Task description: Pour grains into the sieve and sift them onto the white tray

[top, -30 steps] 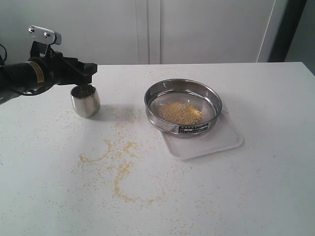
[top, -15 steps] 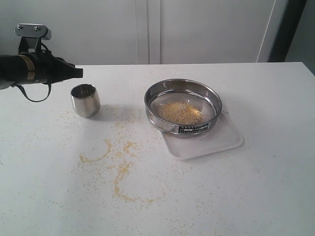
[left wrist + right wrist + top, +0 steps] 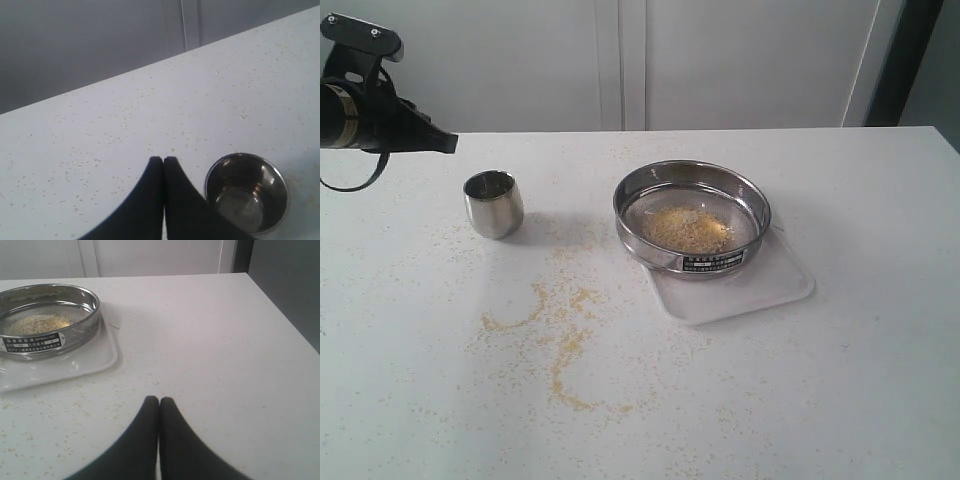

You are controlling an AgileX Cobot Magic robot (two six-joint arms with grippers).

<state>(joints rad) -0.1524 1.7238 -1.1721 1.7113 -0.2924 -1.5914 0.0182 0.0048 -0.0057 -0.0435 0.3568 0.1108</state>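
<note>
The round steel sieve (image 3: pixel 692 215) (image 3: pixel 47 320) rests on the white tray (image 3: pixel 770 290) (image 3: pixel 75 365) and holds a heap of yellow and pale grains (image 3: pixel 686 229) (image 3: pixel 40 323) on its mesh. A small steel cup (image 3: pixel 493 203) (image 3: pixel 246 192) stands upright and empty on the table to the left. My left gripper (image 3: pixel 448 145) (image 3: pixel 163 160) is shut and hangs above the table, up and left of the cup, holding nothing. In the right wrist view my right gripper (image 3: pixel 159 400) is shut and empty over the table, off to the side of the tray; the exterior view does not show it.
Spilled grains (image 3: pixel 560 335) lie in curved streaks on the white table (image 3: pixel 840 400) in front of the cup and sieve, with fine specks scattered widely. A pale wall (image 3: pixel 720 60) runs behind the table's far edge.
My left gripper has let go of the cup and drawn back up and to the left, shutting. The cup stays standing where it was. The sieve and tray have not moved.
</note>
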